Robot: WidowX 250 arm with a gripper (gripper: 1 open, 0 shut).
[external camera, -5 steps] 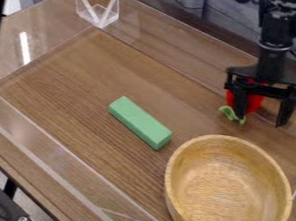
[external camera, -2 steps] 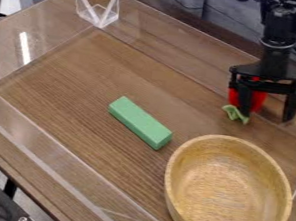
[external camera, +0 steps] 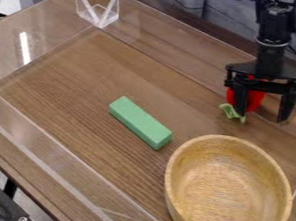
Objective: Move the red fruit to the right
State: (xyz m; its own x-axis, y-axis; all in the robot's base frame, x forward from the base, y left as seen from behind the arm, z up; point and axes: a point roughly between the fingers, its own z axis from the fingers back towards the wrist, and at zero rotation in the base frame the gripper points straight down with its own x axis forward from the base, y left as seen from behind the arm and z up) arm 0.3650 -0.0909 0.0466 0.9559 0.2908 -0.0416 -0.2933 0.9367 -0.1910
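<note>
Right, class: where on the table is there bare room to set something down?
The widest patch lies left of the green block, toward the clear plastic piece. More lies between the block and the red fruit. It is crowded around the gripper, the fruit and the bowl.

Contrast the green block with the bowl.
The green block is a solid bar; the wooden bowl is round and hollow. The bowl is much larger than the block. The block is green, the bowl yellowish tan. Both rest on the wooden table.
</note>
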